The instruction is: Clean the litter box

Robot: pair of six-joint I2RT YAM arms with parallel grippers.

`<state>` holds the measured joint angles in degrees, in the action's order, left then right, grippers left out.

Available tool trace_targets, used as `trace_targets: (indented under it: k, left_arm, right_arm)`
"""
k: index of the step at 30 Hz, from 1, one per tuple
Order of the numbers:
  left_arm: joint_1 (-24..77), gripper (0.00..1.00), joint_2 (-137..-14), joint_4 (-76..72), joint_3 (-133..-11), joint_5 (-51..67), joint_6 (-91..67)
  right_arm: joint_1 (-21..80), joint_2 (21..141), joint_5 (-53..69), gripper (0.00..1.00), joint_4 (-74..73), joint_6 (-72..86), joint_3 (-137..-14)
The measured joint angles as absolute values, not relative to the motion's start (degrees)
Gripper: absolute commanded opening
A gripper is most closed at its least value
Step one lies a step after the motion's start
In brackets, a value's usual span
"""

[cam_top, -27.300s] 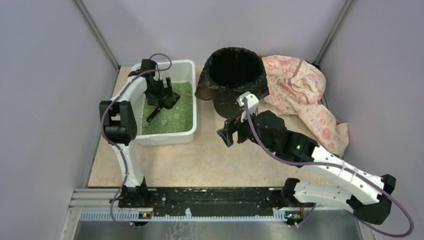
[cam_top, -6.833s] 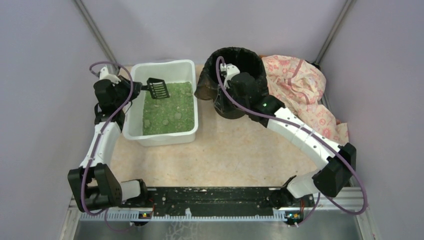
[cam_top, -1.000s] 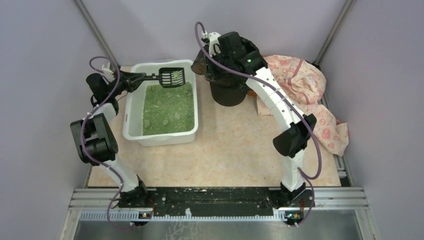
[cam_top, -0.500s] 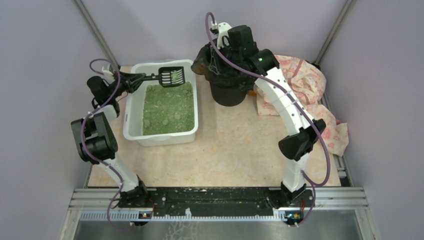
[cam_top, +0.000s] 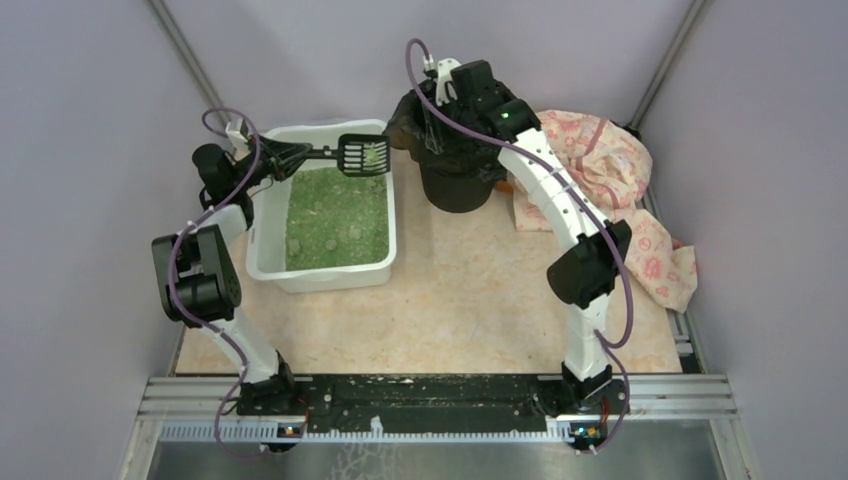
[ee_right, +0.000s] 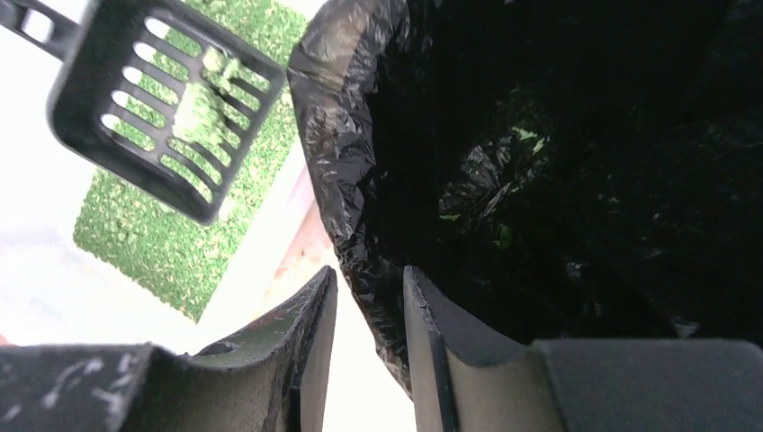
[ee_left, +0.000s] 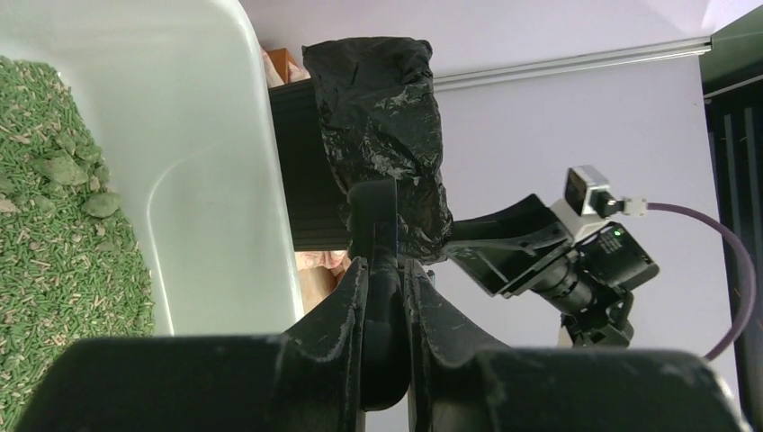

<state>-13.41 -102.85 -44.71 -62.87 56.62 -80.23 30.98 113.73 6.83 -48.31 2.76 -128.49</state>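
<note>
The litter box, a white tub of green litter, stands at the back left. My left gripper is shut on the handle of a black slotted scoop, which hangs over the box's far right corner with green clumps in it. In the left wrist view the handle is pinched between the fingers. My right gripper is open, its fingers either side of the left rim of the black-bagged bin. The scoop hangs just left of that rim.
The round bin stands right of the litter box. A pink flowered cloth is bunched at the back right, against the wall. Grey walls close in on three sides. Bare tan floor lies in front.
The right gripper's jaws have partly closed around the bin's bag rim. My left arm has carried the loaded scoop a little to the right, closer to the bin.
</note>
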Motion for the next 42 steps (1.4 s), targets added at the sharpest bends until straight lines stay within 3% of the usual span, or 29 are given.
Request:
trace_targets:
  k: [5, 8, 9, 24, 34, 38, 42]
  left_arm:
    - [-13.6, 0.00, -102.8, -45.0, -62.9, 56.8, -80.3]
    - [-13.6, 0.00, -102.8, -45.1, -62.9, 57.1, -80.4]
    - [-13.6, 0.00, -102.8, -45.1, -62.9, 57.1, -80.4]
    - [-13.6, 0.00, -102.8, -47.7, -63.3, 57.2, -83.2]
    - [-16.1, 0.00, -102.8, -50.9, -63.7, 56.6, -86.5]
    - [-17.8, 0.00, -102.8, -50.5, -60.7, 56.3, -86.0]
    - [-18.1, 0.00, -102.7, -50.7, -60.4, 56.1, -86.8]
  right_arm:
    - [30.9, 114.3, 8.1, 0.31, -47.7, 3.0, -125.7]
    - [30.9, 114.3, 8.8, 0.03, -47.5, 2.8, -125.7]
    - [30.9, 114.3, 9.3, 0.00, -47.3, 2.6, -125.7]
    - [31.4, 114.3, 11.0, 0.00, -48.4, 0.9, -126.8]
    - [39.1, 110.6, 11.4, 0.00, -49.0, 3.6, -121.4]
    - [41.1, 109.6, 12.1, 0.34, -49.5, 4.4, -120.4]
    - [41.0, 109.5, 12.7, 0.47, -51.0, 5.8, -120.5]
